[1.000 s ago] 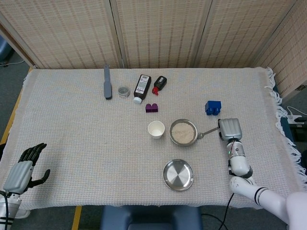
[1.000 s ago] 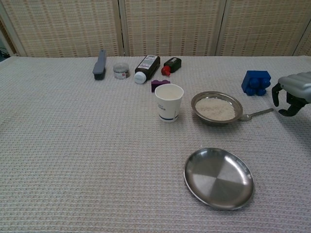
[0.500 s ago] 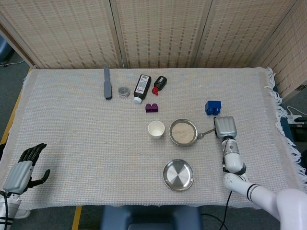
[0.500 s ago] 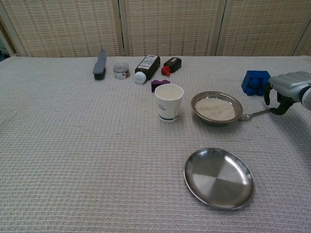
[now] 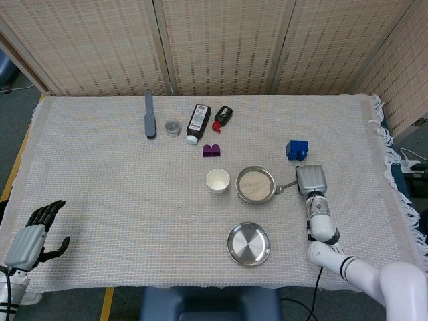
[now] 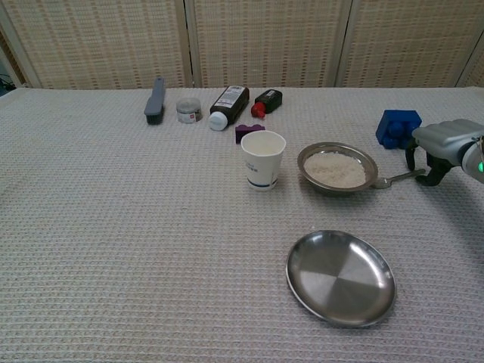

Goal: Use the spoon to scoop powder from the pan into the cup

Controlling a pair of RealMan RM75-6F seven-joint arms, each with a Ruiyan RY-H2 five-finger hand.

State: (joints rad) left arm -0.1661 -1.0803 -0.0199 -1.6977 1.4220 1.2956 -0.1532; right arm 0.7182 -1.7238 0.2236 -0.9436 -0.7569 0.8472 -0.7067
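Note:
A steel pan (image 5: 255, 184) (image 6: 337, 168) holds pale powder right of centre. Just left of it stands an upright white paper cup (image 5: 218, 180) (image 6: 263, 159). The spoon (image 5: 289, 184) (image 6: 401, 178) lies on the cloth, bowl against the pan's right rim and handle pointing right. My right hand (image 5: 311, 179) (image 6: 442, 147) hovers over the handle's end with fingers curled down on either side of it and still apart; the spoon rests on the table. My left hand (image 5: 33, 234) hangs off the table's near left corner with fingers spread, holding nothing.
An empty steel plate (image 5: 249, 243) (image 6: 341, 277) lies in front of the pan. A blue block (image 5: 297, 150) (image 6: 397, 127) sits just behind my right hand. Further back are a purple block (image 5: 212, 150), a dark bottle (image 5: 198, 122), a red-capped bottle (image 5: 223, 116), a small jar (image 5: 172, 127) and a grey brush (image 5: 150, 114).
My right hand has moved left toward the pan and now sits over the end of the spoon's handle. The spoon, pan, cup and left hand have not moved.

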